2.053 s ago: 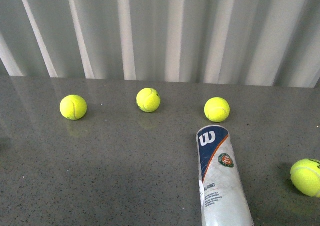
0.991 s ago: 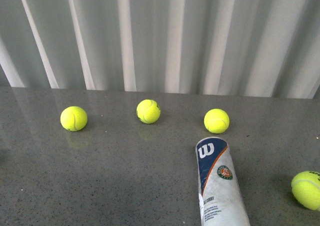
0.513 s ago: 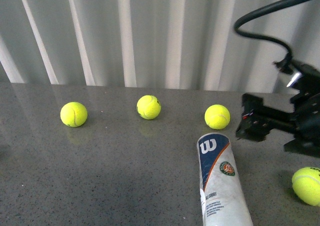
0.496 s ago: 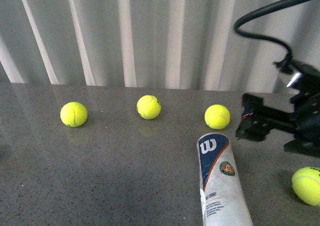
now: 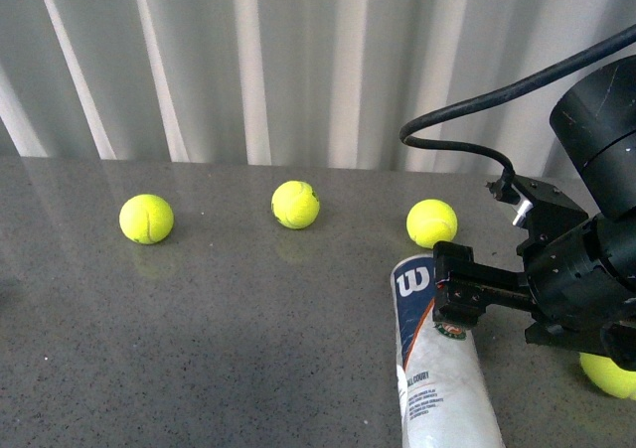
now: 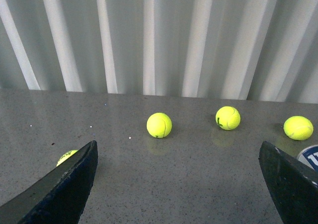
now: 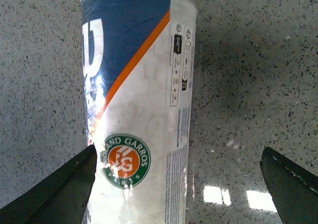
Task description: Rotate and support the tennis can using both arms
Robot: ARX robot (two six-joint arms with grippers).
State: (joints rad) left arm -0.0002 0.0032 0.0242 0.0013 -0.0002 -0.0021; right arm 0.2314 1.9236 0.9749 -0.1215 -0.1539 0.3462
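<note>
- Tennis can (image 5: 433,383) lies on its side on the gray speckled table (image 5: 229,349), right of the middle, and its near end runs off the bottom of the front view.
- Its far end, with the blue field and white W, points toward the pale pleated curtain (image 5: 298,61) and stops just short of the third ball (image 5: 431,223).
- The right gripper (image 7: 177,153) hangs over the can's blue-and-white label with its jaws spread wide and nothing held. In the right wrist view the can sits between the fingers (image 7: 69,184), close to one and well apart from the other; whether it touches the near one I cannot tell.
- A thick black cable (image 5: 467,120) loops above the right arm (image 5: 586,269).
- The left gripper (image 6: 177,149) is also spread wide and holds nothing, with only bare table between its fingers.
- Two more balls (image 5: 146,218) (image 5: 295,204) sit in a row near the curtain. Another ball (image 5: 608,376) shows partly behind the right arm.
</note>
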